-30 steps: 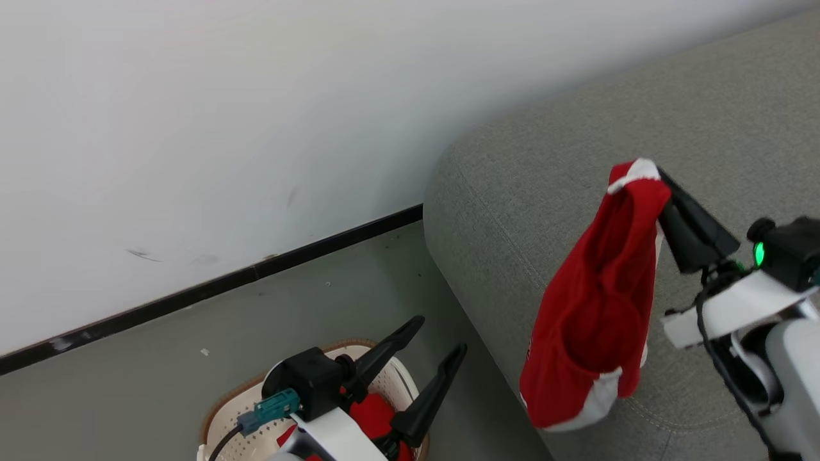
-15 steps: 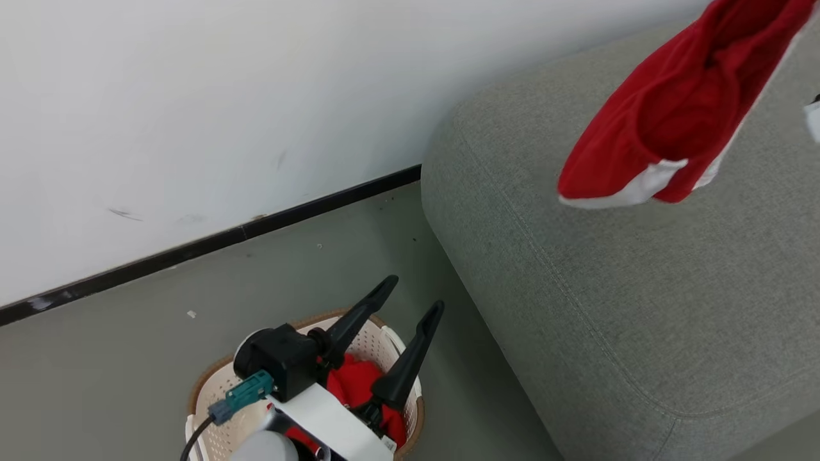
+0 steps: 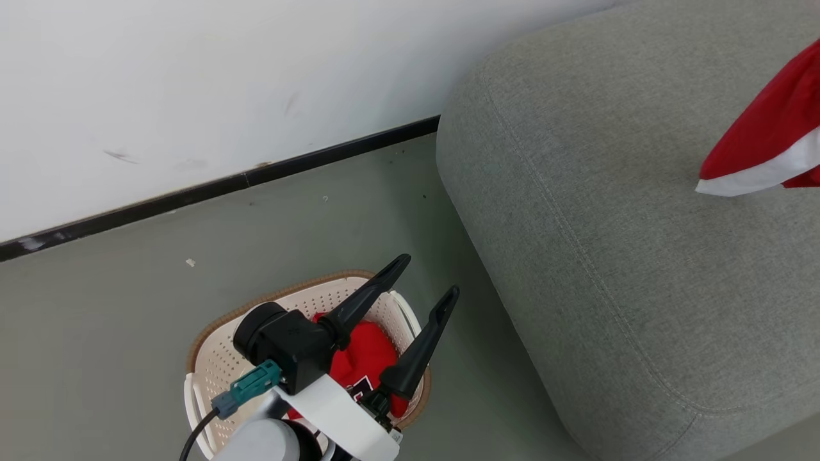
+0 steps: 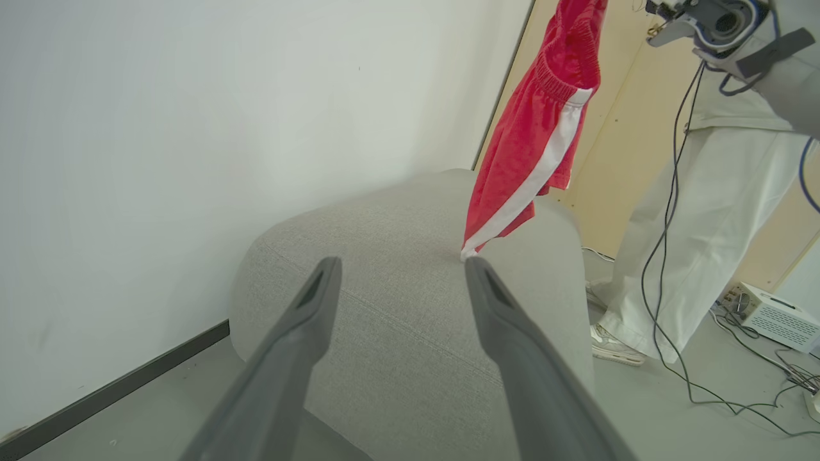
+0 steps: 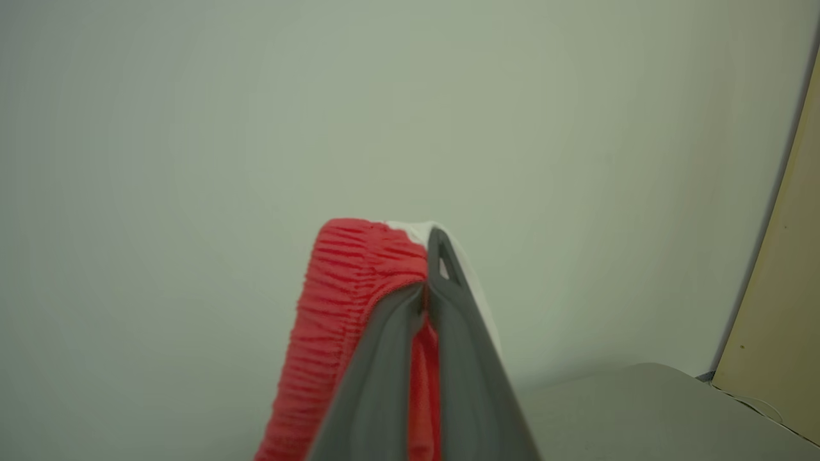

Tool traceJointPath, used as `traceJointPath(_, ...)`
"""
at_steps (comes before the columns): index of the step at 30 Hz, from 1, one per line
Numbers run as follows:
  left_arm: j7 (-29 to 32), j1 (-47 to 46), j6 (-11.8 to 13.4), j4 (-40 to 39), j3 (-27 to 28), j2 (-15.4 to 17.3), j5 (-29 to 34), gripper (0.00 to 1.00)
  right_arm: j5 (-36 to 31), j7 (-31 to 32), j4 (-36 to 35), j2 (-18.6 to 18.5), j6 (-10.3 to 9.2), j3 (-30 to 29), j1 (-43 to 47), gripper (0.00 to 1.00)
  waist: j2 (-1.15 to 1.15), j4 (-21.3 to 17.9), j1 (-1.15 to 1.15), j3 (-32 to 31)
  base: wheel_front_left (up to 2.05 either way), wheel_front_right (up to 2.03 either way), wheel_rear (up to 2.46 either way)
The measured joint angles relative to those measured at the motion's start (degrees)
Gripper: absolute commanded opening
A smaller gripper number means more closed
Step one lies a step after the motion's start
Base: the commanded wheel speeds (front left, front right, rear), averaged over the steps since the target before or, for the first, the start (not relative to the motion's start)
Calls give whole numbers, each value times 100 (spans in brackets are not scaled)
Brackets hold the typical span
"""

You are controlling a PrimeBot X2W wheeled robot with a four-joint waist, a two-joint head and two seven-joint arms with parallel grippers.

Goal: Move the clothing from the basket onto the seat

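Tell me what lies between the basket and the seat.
A strip of bare grey floor separates the basket from the seat, shown in the head view.

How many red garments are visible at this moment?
2. Red shorts hang from the shut right gripper above the seat; a red garment lies in the basket beneath the open left gripper. More may be hidden under it.

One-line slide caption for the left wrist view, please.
Open left end effector faces the large grey woven-fabric seat; bright red jersey shorts with white stripe hang over it.
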Motion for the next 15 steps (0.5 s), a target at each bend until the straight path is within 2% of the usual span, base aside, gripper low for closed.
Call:
traceJointPath(3,82,-21,0,-85,-42,10,46,100,2,-29,174,-74,0,-123,-10,0,0,36,0,132,0,0,0)
traceJointPath(6,178,-164,1,-194,-68,15,51,100,51,-118,598,2,-2,-242,31,0,0,76,0,311,0,0,0)
traceJointPath(15,366,-380,1,-343,-154,23,154,100,81,-383,1300,728,-1,119,730,0,0,128,0,718,0,0,0)
